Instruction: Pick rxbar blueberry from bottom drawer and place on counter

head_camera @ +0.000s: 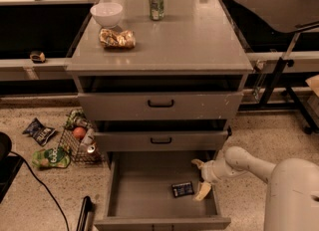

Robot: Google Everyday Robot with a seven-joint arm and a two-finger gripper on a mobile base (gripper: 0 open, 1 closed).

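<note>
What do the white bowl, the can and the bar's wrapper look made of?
The bowl: smooth white, probably ceramic or plastic. The can: likely metal, green print, pale rim. The rxbar blueberry wrapper: dark film, probably plastic, pale print. The gripper hangs open beside it, at the bottom drawer, right side.

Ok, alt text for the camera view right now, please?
The robot's pincer hangs open inside the pulled-out bottom drawer, just beside the dark rxbar blueberry lying flat on its floor. Above, the counter holds a white bowl, a snack bag and a green can.
</note>
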